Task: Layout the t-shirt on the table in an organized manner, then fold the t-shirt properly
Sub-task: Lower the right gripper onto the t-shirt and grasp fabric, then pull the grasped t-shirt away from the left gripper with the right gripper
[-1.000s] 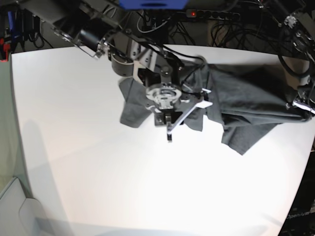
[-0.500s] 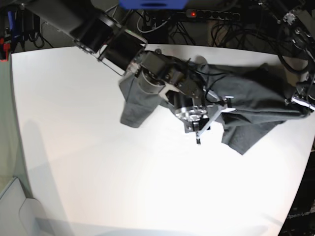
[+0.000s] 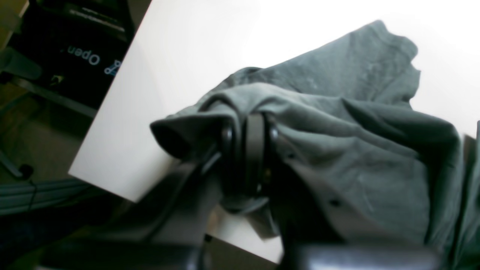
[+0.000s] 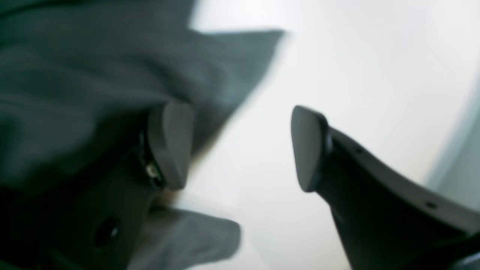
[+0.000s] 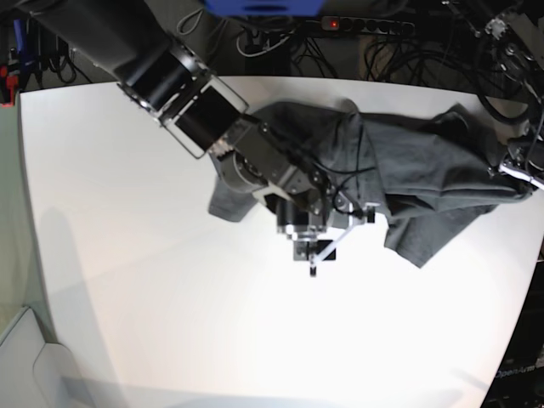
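Observation:
The dark grey t-shirt [image 5: 425, 170] lies crumpled across the far right part of the white table [image 5: 170, 297]. My right gripper [image 5: 338, 240] hovers at the shirt's near edge, open. In the right wrist view the fingers [image 4: 172, 146] stand wide apart over bare table [image 4: 337, 56], with nothing between them and the t-shirt [image 4: 75, 75] just to the left. My left gripper [image 5: 517, 174] is at the table's right edge, shut on a bunched fold of the shirt. The left wrist view shows the closed fingers [image 3: 255, 150] wrapped in that cloth [image 3: 356, 150].
Beyond the far edge hang cables and a power strip [image 5: 365, 24]. The table's corner [image 3: 101, 176] lies close to my left gripper, with the floor and a dark stand below it. A pale bin [image 5: 21, 365] stands off the near left corner.
My right arm has swung right along the shirt and then toward the near edge, and its jaws have opened wider. The left gripper has stayed put on the cloth.

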Controlling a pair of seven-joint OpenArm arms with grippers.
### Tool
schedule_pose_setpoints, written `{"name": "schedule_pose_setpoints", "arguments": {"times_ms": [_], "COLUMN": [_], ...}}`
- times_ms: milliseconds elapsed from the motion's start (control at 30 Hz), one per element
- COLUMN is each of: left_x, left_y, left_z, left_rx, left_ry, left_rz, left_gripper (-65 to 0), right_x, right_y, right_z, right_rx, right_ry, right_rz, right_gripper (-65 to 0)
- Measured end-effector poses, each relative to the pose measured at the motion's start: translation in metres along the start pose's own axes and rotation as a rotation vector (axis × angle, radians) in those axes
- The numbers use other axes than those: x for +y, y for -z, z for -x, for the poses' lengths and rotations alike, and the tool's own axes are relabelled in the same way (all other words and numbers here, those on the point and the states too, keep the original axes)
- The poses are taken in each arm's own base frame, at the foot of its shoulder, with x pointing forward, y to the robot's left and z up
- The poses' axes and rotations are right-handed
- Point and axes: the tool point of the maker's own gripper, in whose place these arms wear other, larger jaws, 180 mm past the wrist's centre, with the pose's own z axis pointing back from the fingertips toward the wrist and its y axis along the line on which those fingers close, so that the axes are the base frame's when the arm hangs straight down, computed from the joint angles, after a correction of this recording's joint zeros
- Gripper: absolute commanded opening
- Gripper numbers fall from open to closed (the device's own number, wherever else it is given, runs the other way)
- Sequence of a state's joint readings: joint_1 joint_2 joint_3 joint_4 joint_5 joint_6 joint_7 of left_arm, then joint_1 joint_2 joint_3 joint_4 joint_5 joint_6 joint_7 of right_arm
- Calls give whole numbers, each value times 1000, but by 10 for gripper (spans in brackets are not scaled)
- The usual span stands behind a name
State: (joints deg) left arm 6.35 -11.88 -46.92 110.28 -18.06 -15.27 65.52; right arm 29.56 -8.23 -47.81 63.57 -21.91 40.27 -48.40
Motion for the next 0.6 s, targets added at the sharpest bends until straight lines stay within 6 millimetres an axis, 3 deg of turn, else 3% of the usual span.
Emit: {"name": "schedule_pose_setpoints", "arguments": {"times_ms": [133,233,367,600], "left_x": [0,0,-1,-1], "left_y": [0,0,0,1], "left_z": [0,0,0,0], "left_rx": [-1,0,0,2], "left_ry": [-1,0,1,1], "left_rz": [0,-1,2,3], "left_gripper": [-648,-648,-648,-648], "right_x": [-14,-4,12,25], "right_y": [-3,2,17,26], "right_z": [-6,-9,9,0], "right_rx": [-52,-84,-36,-102], "right_ry": [19,48,60,85], "right_rz": [23,-8,-61,-97], "right_gripper": [-228,-228,-229,-231]}}
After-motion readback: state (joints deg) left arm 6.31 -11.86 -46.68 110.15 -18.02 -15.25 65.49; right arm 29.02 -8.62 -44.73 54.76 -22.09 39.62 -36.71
